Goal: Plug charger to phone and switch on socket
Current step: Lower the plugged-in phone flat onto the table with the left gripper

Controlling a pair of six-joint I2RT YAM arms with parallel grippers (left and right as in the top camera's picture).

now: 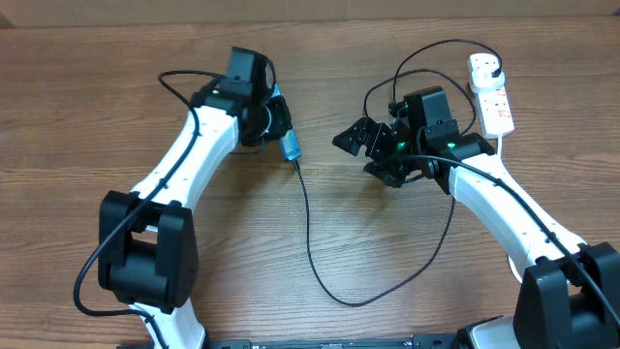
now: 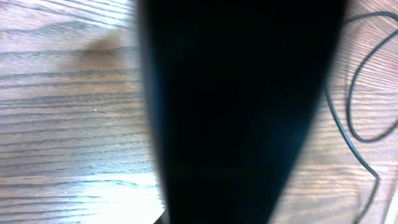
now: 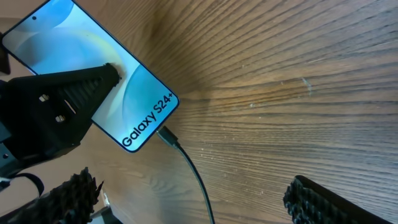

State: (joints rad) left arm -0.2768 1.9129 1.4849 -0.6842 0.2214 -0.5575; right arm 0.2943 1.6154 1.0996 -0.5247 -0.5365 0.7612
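Left gripper (image 1: 281,128) of mine is clamped on the phone (image 1: 291,147), with the charger (image 1: 308,223) connector seated in its bottom edge. My right gripper (image 1: 366,155) gapes wide and empty just right of the phone. The socket (image 1: 492,97) lies far right.

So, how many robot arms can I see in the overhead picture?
2. The left arm comes from the lower left and ends at the phone, mid-picture; the right arm comes from the lower right and ends between the phone and the socket. None seems hidden.
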